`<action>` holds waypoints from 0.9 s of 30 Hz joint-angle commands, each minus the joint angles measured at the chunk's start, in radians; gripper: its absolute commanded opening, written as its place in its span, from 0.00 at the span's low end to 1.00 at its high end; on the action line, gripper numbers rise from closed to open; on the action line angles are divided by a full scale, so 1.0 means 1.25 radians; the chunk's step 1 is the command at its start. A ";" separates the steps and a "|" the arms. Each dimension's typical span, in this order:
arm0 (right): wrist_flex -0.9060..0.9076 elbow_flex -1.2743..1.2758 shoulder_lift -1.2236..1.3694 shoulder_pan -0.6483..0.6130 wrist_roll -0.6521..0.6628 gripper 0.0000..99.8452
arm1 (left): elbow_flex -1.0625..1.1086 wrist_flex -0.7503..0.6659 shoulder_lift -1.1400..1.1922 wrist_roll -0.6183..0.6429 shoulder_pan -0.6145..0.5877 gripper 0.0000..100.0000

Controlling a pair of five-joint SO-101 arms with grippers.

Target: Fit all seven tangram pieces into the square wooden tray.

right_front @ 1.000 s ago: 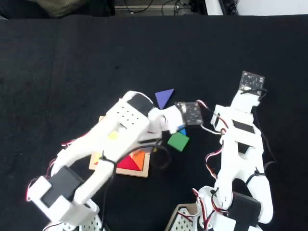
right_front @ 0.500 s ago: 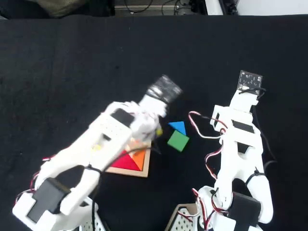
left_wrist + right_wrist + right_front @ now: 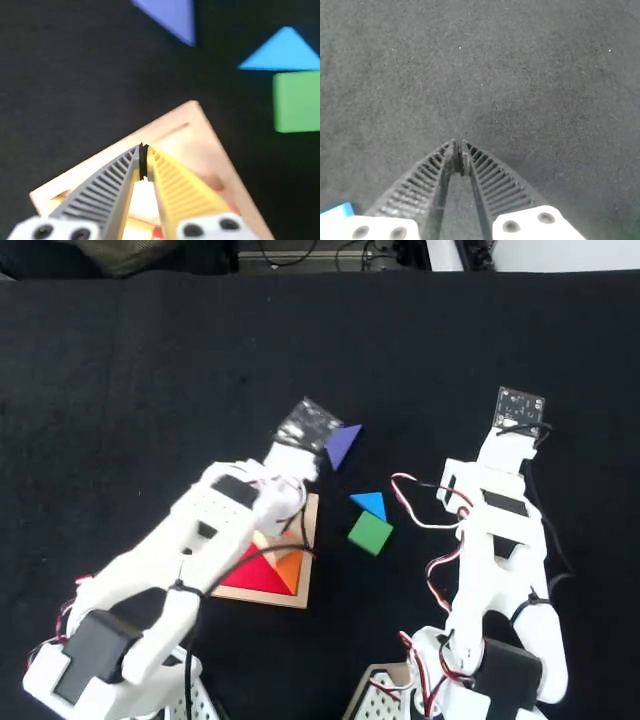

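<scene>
Left end effector (image 3: 143, 152) swings back over the tray (image 3: 196, 129), pinched shut, empty — purple triangle (image 3: 170, 15) still waits outside.

tray (image 3: 280, 599) | square piece (image 3: 371, 533) right of it | triangle (image 3: 369, 504) just behind square piece

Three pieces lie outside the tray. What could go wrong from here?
1. The left gripper, shut, hangs over a corner of the tray; going lower, it might bump it and shift the red piece and the orange piece inside.
2. The blue triangle and green square lie very close together; grasping one could push the other away.
</scene>
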 commanded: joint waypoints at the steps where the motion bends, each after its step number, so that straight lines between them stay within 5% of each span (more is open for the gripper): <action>1: 0.004 -0.045 0.001 -0.012 0.011 0.01 | -0.004 -0.010 -0.033 0.007 0.052 0.03; 9: 0.004 -0.044 0.001 -0.014 0.011 0.01 | -0.020 0.095 -0.033 0.007 0.109 0.03; 27: 0.005 -0.044 0.002 -0.014 0.011 0.01 | 0.004 0.114 -0.028 0.080 0.159 0.03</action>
